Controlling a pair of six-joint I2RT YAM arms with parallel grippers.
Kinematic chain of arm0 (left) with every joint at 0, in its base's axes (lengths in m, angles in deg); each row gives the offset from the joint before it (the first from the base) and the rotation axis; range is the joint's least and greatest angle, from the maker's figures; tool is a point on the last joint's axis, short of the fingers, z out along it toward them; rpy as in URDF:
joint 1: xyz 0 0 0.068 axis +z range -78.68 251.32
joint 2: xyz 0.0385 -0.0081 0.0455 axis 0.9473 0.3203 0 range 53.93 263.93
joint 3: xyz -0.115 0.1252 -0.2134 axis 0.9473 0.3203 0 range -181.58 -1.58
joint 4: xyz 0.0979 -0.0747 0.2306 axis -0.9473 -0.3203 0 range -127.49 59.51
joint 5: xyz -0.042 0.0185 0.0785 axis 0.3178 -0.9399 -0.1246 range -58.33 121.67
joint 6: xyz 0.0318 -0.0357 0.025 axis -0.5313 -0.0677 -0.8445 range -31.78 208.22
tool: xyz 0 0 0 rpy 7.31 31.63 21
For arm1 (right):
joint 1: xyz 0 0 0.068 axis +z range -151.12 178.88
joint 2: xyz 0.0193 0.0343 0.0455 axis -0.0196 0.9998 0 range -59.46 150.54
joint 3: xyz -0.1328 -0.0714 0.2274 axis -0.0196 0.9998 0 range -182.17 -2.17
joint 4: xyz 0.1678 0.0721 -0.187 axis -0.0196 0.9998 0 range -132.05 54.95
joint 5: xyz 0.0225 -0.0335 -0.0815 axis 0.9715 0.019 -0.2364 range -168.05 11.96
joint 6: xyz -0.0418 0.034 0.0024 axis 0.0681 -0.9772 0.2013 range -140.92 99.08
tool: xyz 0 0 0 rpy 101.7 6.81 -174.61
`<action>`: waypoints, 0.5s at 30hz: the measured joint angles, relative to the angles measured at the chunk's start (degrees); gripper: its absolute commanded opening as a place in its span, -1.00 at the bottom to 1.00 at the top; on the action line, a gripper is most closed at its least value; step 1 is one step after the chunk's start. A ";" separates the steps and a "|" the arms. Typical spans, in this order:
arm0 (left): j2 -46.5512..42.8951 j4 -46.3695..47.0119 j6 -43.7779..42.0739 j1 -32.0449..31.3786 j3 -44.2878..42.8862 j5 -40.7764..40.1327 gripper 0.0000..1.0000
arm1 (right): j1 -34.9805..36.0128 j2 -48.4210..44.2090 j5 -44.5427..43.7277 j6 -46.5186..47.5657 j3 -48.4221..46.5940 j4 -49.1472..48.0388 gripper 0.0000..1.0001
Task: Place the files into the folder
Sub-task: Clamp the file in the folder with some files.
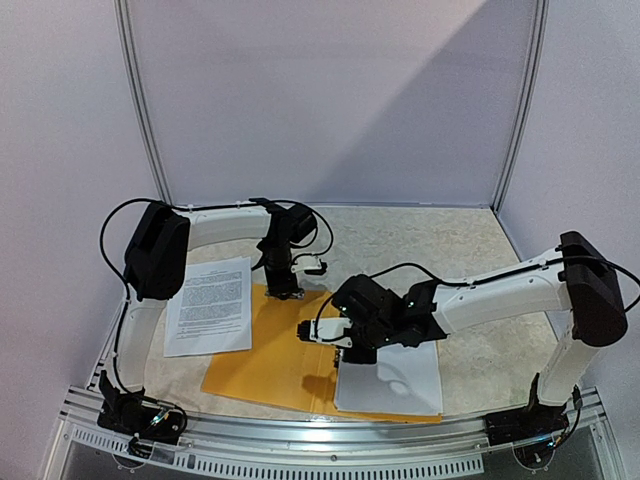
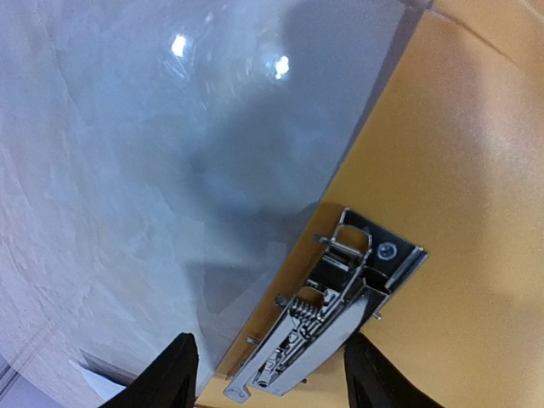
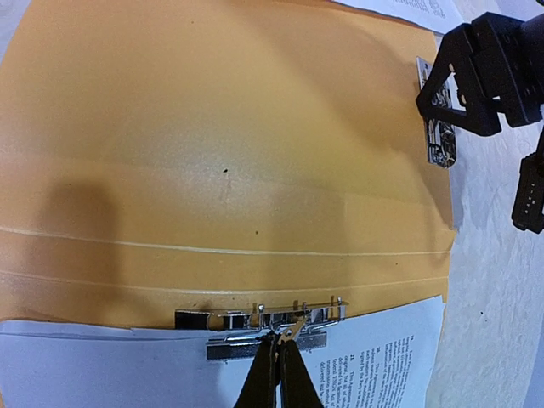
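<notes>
The orange folder (image 1: 262,362) (image 3: 221,153) (image 2: 459,170) lies open and flat on the table. One printed white sheet of the files (image 1: 208,305) rests at its left edge. Another sheet (image 1: 392,382) (image 3: 382,361) lies on the folder's near right part, its left edge under a metal clip (image 3: 263,321). My right gripper (image 1: 341,337) (image 3: 279,344) is shut on that clip's thin lever. My left gripper (image 1: 283,290) (image 2: 272,378) (image 3: 463,85) is open over the folder's far edge, its fingers either side of a second metal clip (image 2: 331,306) (image 3: 440,140) without touching it.
The bare tabletop borders the folder beside the second clip. The pale mottled tabletop (image 1: 470,250) is closed in by white walls behind and at both sides. An aluminium rail (image 1: 330,440) with both arm bases runs along the near edge.
</notes>
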 measured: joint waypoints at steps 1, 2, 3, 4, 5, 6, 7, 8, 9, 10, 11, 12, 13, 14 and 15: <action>0.00 -0.04 0.00 0.00 -0.02 0.07 0.23 | 0.44 0.04 -0.26 -0.24 0.09 -0.11 -0.99; 0.02 -0.11 0.00 0.00 -0.04 0.13 0.23 | 0.96 0.15 -0.66 -0.63 0.13 -0.26 -1.00; 0.07 -0.20 0.00 0.00 -0.09 0.20 0.23 | 1.55 0.31 -1.14 -0.98 0.13 -0.46 -0.99; 0.09 -0.26 -0.02 0.00 -0.15 0.26 0.23 | 2.14 0.48 -1.64 -1.40 0.13 -0.63 -1.00; 0.11 -0.31 -0.02 0.00 -0.17 0.31 0.23 | 2.64 0.68 -2.16 -1.92 0.13 -0.85 -1.00; 0.11 -0.33 -0.02 0.00 -0.17 0.33 0.23 | 3.10 0.85 -2.69 -2.36 0.13 -1.05 -1.00; 0.11 -0.35 0.00 0.00 -0.17 0.33 0.23 | 3.43 1.01 -3.15 -2.80 0.13 -1.25 -1.00; 0.11 -0.35 0.00 0.00 -0.17 0.35 0.24 | 3.74 1.20 -3.65 -3.37 0.13 -1.49 -1.00; 0.11 -0.35 0.00 0.00 -0.17 0.35 0.24 | 4.02 1.40 -4.09 -3.82 0.13 -1.75 -1.00; 0.11 -0.35 0.00 0.00 -0.17 0.35 0.24 | 4.31 1.64 -4.57 -4.24 0.07 -2.01 -1.00; 0.11 -0.35 0.00 0.00 -0.17 0.35 0.24 | 4.55 1.92 -4.90 -4.59 -0.11 -2.08 -1.00; 0.11 -0.35 0.00 0.00 -0.17 0.35 0.24 | 4.81 2.27 -5.25 -4.92 -0.37 -2.16 -1.00; 0.11 -0.35 0.00 0.00 -0.17 0.35 0.24 | 5.05 2.64 -5.57 -5.20 -0.66 -2.25 -1.00; 0.11 -0.35 0.00 0.00 -0.17 0.35 0.24 | 5.31 3.04 -5.92 -5.51 -0.87 -2.45 -1.00; 0.11 -0.35 0.00 0.00 -0.17 0.33 0.24 | 5.53 3.30 -6.16 -5.77 -0.96 -2.60 -1.00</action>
